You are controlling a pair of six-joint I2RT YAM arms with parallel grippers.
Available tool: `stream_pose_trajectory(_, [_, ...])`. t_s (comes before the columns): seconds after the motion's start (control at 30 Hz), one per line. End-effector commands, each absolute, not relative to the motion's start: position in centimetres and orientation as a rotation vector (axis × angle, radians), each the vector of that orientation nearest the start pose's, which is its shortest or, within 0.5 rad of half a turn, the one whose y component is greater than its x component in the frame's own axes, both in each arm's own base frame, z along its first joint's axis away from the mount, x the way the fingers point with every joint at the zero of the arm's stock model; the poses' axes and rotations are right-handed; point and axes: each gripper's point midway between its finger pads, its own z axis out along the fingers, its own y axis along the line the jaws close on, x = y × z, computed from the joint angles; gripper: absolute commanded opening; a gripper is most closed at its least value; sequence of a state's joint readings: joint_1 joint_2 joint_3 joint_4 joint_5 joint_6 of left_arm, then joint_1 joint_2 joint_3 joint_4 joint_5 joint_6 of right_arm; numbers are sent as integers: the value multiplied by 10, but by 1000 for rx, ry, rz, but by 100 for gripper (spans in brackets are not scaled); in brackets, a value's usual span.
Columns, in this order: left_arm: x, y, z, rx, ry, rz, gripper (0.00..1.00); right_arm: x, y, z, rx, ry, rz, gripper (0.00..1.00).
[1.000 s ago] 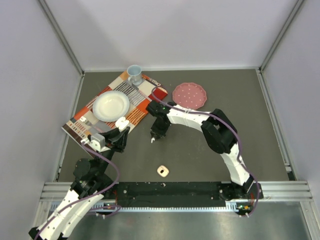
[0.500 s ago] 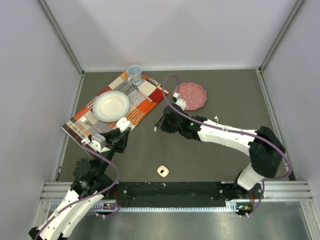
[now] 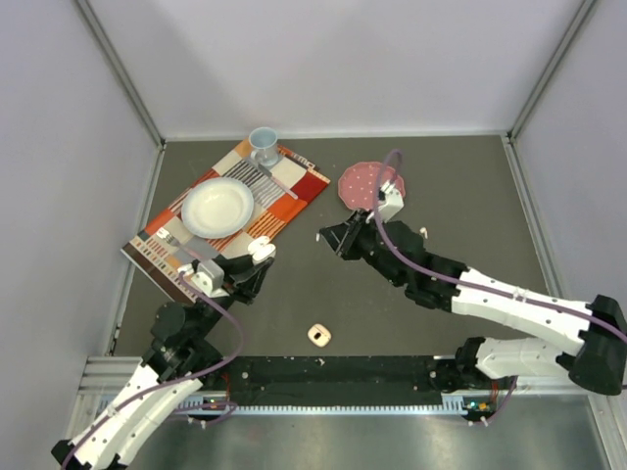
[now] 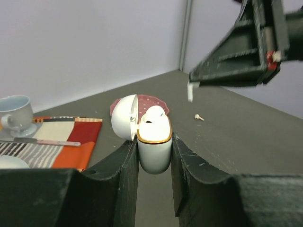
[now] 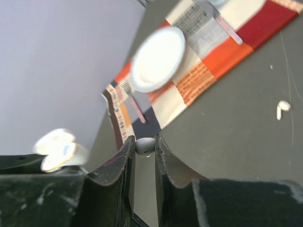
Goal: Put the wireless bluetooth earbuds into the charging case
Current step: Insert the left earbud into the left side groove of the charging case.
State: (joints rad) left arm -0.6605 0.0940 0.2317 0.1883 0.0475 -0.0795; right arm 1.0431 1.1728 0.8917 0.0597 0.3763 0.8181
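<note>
My left gripper [image 3: 257, 264] [image 4: 155, 147] is shut on a white charging case [image 4: 154, 142] with a gold rim. Its lid stands open, and one earbud [image 4: 154, 115] sits inside. The case also shows in the top view [image 3: 261, 250]. My right gripper [image 3: 328, 237] [image 5: 145, 143] is shut on a whitish earbud [image 5: 145, 145] and holds it above the table, right of the case. The earbud's stem [image 4: 190, 91] hangs below the right gripper in the left wrist view. Another earbud [image 3: 423, 232] [image 4: 199, 117] lies on the table at the right. One more earbud [image 5: 282, 109] lies near the placemat.
A small peach square case [image 3: 319, 335] lies near the front edge. A patterned placemat [image 3: 294, 186] at the back left carries a white bowl [image 3: 217, 207] and a pale blue cup [image 3: 263, 145]. A pink plate [image 3: 367, 186] lies behind the right gripper.
The right arm has swung out to the right and its gripper has moved up and right, earbud in it. The left gripper has moved right with the open case.
</note>
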Motion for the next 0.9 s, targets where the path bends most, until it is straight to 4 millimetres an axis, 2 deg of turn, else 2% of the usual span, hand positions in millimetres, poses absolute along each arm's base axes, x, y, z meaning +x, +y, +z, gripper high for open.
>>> stream_pose_trajectory(0.0, [168,-173,291,498,1111,-751,0,226,318,319,30,1689,1022,0])
stream_pose_trajectory(0.23, [165,-179,290,525,1096,-774,0,200,321,357,-75,1570,1063,0])
stream_pose_trajectory(0.4, [161,-183,290,547,1075,-800,0,177,337,377,-194,1487,1087,0])
stream_pose_trajectory(0.6, [160,-187,288,562,1077,-814,0,147,365,392,-375,1394,1165,0])
stream_pose_trajectory(0.73, [159,-190,286,578,1075,-826,0,134,383,399,-470,1374,1210,0])
stream_pose_trajectory(0.87, [158,-192,285,591,1072,-835,0,128,394,397,-515,1374,1205,0])
